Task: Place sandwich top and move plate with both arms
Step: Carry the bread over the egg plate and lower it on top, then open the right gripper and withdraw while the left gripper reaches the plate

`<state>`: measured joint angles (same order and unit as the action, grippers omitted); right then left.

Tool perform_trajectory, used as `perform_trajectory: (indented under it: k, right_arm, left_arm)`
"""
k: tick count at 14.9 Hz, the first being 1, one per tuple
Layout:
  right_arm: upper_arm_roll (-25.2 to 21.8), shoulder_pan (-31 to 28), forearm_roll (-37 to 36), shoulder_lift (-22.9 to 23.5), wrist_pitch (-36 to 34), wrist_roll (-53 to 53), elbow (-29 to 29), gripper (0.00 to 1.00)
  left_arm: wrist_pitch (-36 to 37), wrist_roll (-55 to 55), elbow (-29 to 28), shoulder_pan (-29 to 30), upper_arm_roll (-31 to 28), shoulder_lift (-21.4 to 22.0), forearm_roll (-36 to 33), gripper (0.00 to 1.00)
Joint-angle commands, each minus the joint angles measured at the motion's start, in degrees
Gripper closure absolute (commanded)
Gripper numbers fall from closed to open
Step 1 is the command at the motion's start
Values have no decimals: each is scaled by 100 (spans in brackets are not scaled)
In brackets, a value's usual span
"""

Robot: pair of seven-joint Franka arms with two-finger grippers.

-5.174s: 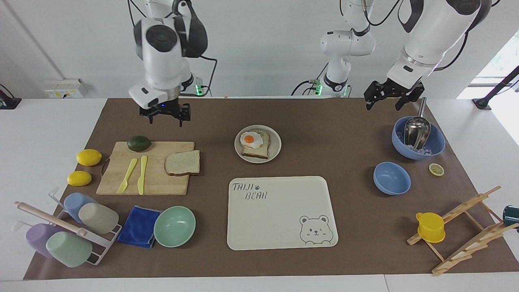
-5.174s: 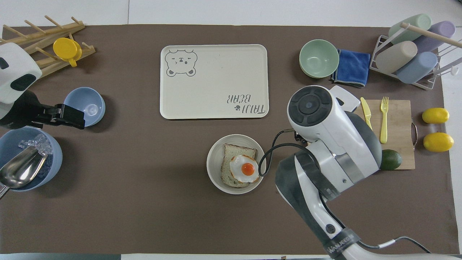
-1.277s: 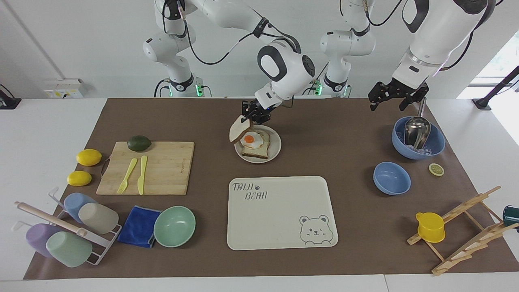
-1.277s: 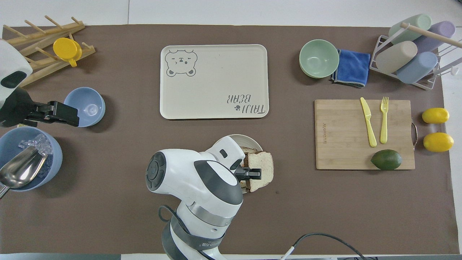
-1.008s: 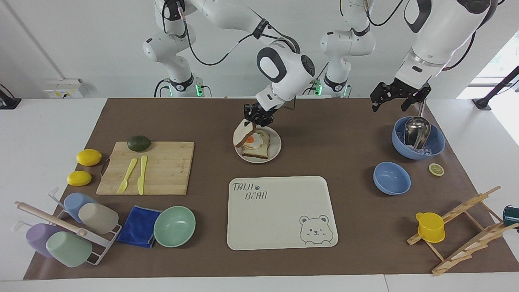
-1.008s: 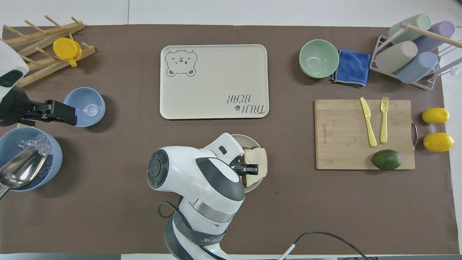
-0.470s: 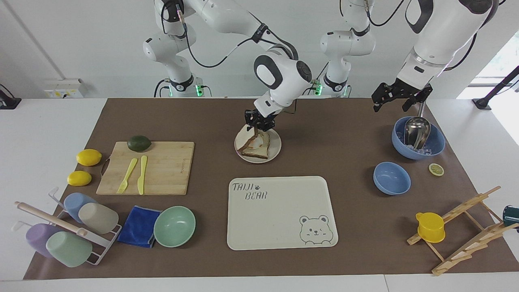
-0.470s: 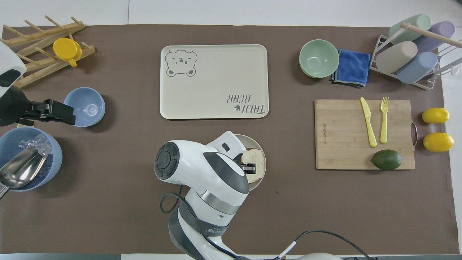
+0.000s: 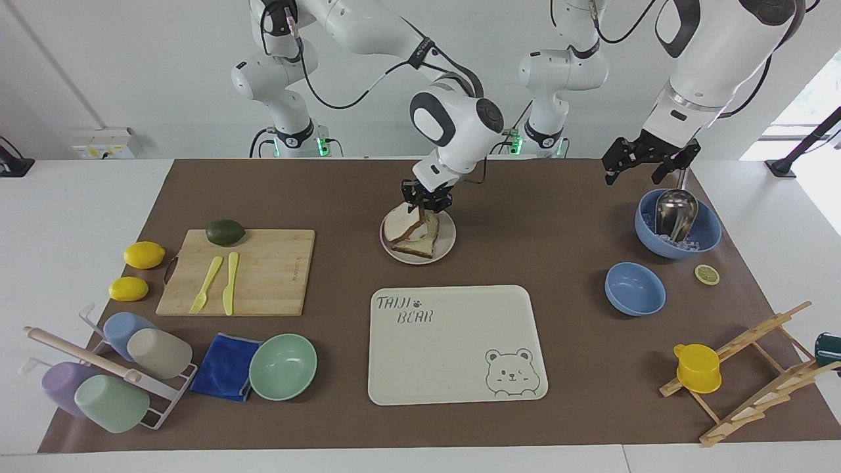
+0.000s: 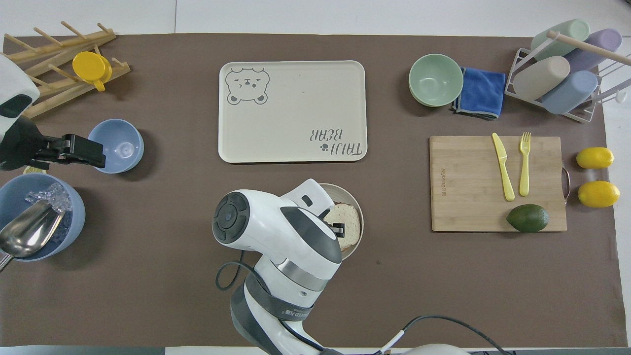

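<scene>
Sandwich top: squarish slice of pale speckled bread with a brown crust [image 9: 402,225], lying tilted on the lower slice, on the plate.
Plate: small round cream-white plate with a raised rim [image 9: 447,244], on the brown counter mat, nearer the robots than the large cream bear tray [image 9: 453,341].
Right hand [image 9: 424,199]: low over the plate, at the top slice's robot-side edge; whether the fingers grip or have let go cannot be told.
Left hand [image 9: 650,156]: waiting, fingers spread and holding nothing, over the rim of the small empty blue bowl.
Step in hand: setting down the top slice.
Done well: release fully, lift straight up so the slice settles flat and square; only then bring both hands to the rim.
Hidden: the fried egg, under the top slice; in the overhead view the right arm covers much of the plate.
</scene>
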<state>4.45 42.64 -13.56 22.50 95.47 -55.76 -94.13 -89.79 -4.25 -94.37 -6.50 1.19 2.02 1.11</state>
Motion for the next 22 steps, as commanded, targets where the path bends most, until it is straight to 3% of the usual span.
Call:
perform_trajectory:
  k: [1,2,7,11,14,18,22]
  right_arm:
    - [38,-133,405,-36,339,-110,-97,20]
    - [38,-142,573,-27,454,-119,-97,0]
    - [38,-369,907,-254,631,-31,-35,0]
    - [38,-1291,1269,-1211,167,844,-35,0]
    - [29,-2170,1277,-1818,-746,2031,-44,0]
    - [12,-3400,1383,-2364,-1820,3507,-79,0]
    - [-23,-3824,1383,-2470,-1901,4099,-70,0]
  left_arm:
    - [-179,3,-275,44,30,185,-32,0]
    - [-179,3,-284,44,30,194,-32,0]
    - [-337,11,-425,44,30,264,-24,0]
    - [-521,-6,-643,44,39,351,-24,0]
    - [-943,-295,-1232,-79,74,510,11,0]
    - [-1785,-786,-2031,-728,83,501,363,0]
    - [-2866,-1122,-2700,-1518,74,239,600,0]
